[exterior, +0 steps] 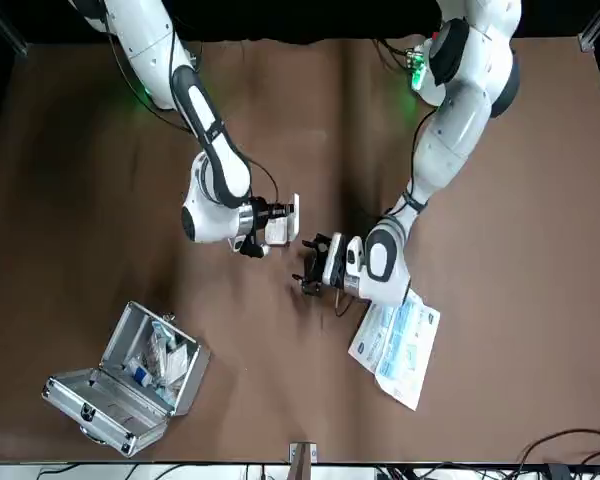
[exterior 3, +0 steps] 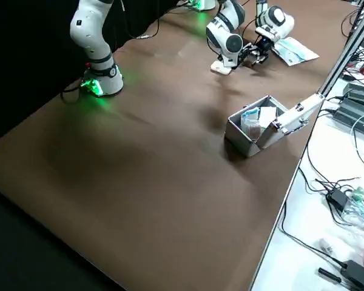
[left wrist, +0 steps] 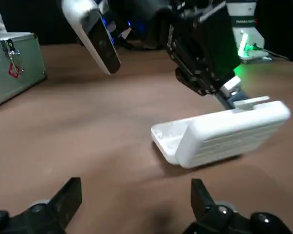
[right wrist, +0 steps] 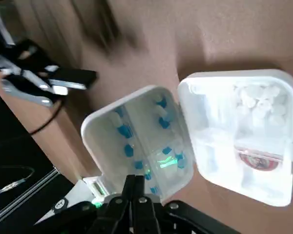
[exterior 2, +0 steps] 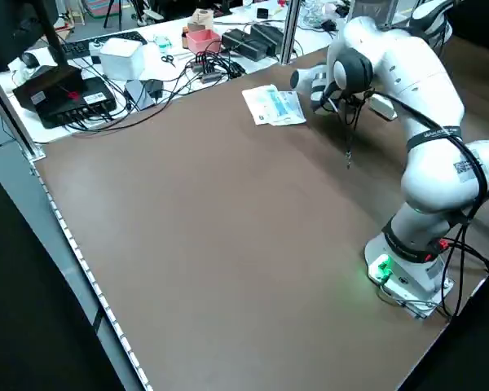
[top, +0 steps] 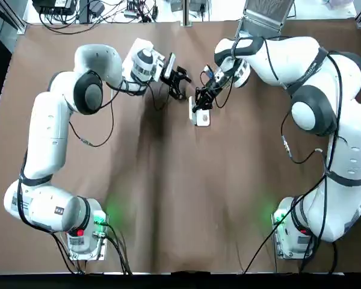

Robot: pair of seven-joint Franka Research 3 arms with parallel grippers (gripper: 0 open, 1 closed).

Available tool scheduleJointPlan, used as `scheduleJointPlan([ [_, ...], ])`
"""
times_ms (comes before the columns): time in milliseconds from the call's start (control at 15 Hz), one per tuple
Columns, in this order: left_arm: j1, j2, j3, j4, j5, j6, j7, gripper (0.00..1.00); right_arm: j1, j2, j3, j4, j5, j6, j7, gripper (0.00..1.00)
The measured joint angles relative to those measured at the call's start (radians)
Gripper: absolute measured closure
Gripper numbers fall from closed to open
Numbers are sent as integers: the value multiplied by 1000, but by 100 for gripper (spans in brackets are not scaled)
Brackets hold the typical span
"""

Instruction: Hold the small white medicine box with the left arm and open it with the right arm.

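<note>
The brown counter (top: pixel 168 198) bears the open medicine box (top: pixel 202 118). The right gripper (top: pixel 198 105) pinches its lid between clenched fingers. The left gripper (top: pixel 179 83), fingers spread, hovers just beside it.

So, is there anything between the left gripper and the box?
Nothing visible. Only bare table lies between the open left gripper and the box. The right gripper grips the box at its far edge, outside that path.

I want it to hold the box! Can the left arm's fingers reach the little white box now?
Probably yes. The left gripper is open and faces the white box, with only bare table between them. The right gripper pinches just the raised half.
</note>
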Motion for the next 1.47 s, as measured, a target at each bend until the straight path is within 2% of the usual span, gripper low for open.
scheduleJointPlan([
  [333,84,-72,1,2,228,-64,-108,1,46,38,0,20,20,69,0,99],
  [867,164,-135,11,3,386,-103,-146,1,97,73,0,26,21,164,0,99],
  [1200,204,-162,12,7,482,-103,-148,0,113,80,0,31,21,183,0,99],
  [1267,214,-185,13,8,527,-103,-151,0,113,80,0,31,21,184,0,99],
  [1467,231,-231,28,10,575,-104,-153,0,113,80,0,32,21,184,1,99],
])
